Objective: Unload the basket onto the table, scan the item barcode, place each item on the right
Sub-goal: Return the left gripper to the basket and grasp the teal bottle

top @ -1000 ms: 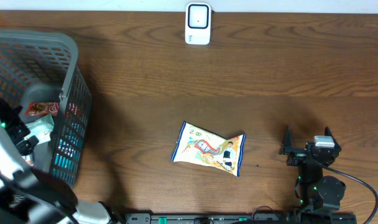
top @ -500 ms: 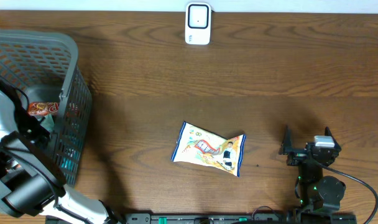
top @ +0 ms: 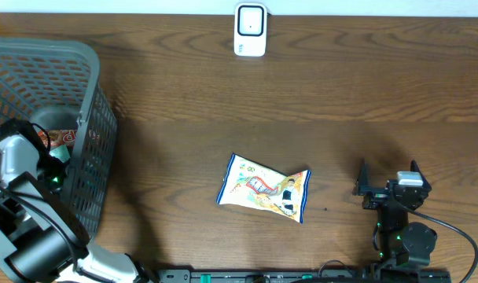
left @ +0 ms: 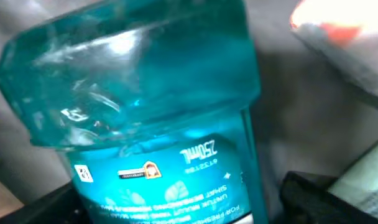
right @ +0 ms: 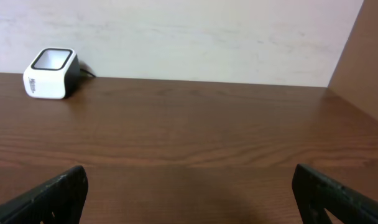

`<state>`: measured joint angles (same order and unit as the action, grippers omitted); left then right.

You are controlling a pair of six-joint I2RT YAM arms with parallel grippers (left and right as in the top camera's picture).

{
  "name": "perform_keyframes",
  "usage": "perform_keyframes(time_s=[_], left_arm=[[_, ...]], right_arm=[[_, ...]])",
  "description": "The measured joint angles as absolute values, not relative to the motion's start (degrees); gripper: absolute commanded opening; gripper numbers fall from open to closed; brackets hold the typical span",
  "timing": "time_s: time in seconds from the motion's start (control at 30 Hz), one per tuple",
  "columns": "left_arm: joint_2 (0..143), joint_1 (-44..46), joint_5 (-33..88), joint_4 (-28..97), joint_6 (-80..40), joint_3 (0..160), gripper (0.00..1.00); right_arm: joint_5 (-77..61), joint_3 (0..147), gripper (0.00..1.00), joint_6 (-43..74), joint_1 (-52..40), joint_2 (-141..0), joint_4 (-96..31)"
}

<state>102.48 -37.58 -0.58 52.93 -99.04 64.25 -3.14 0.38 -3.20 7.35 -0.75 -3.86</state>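
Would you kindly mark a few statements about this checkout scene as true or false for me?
1. The snack packet lies on the table, outside the basket. True.
2. The scanner stands at the table's near edge, beside the right gripper. False: it stands at the far edge, by the wall.
3. The right gripper holds the snack packet. False: it is open and empty, apart from the packet.
4. In the left wrist view, a teal bottle sits between the fingers of the left gripper. True.
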Motion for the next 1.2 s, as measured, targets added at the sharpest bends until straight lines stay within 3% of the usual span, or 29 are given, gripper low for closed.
perform_keyframes(time_s=[0.17, 0.57, 0.7, 0.97, 1.2], left_arm=[[102.32, -37.34, -2.85, 46.98, -92.62, 63.53, 0.87], [102.32, -37.34, -4.43, 46.17, -84.90, 63.57, 0.53], [102.24, -37.34, -4.60, 46.15, -82.15, 63.61, 0.48], [97.80, -37.41, -3.36, 46.81, -74.83, 61.95, 0.45], [77.36, -37.30, -2.68, 45.67, -72.55, 61.36, 0.45]], right_arm=[[-3.14, 0.38, 0.99, -3.20, 7.35, -0.75, -3.86], [-3.14, 0.38, 0.99, -3.20, 7.35, -0.75, -3.86], [-3.14, 0.38, 0.99, -3.20, 7.35, -0.75, -3.86], [-3.14, 0.38, 0.99, -3.20, 7.35, -0.73, -3.86], [-3.14, 0.38, 0.99, -3.20, 7.35, -0.75, -3.86]])
